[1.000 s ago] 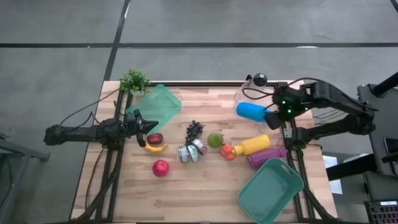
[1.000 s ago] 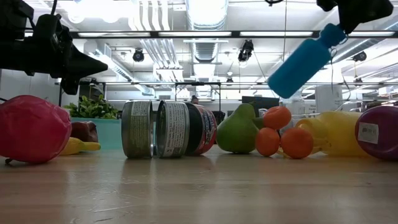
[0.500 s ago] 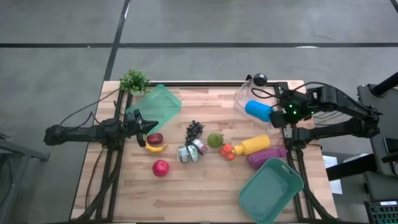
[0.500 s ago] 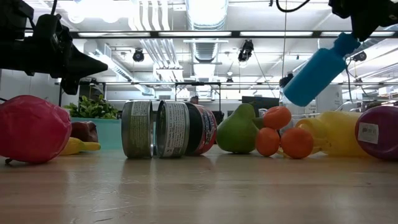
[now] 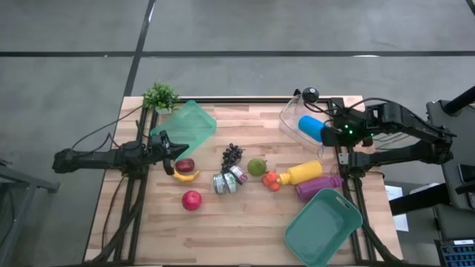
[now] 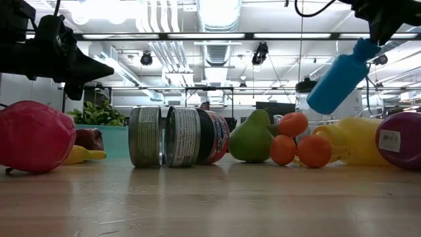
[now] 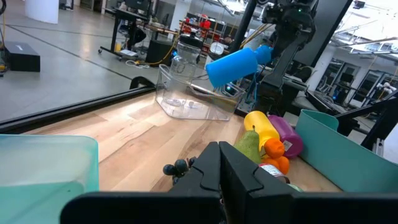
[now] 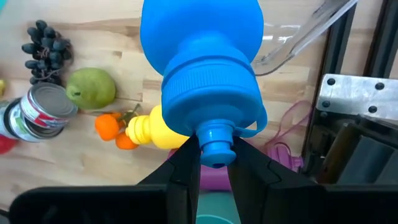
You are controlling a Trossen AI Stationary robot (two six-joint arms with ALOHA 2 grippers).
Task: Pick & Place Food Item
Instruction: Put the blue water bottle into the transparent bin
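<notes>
Right gripper [image 8: 211, 163] is pinching the blue bottle [image 5: 312, 127] by its spout, holding it tilted over the clear container [image 7: 193, 96] at the table's far right corner. Best lower until the bottle's body is inside the walls before releasing. Left gripper [image 5: 175, 148] is idling clenched, empty, above the banana [image 5: 186, 176].
</notes>
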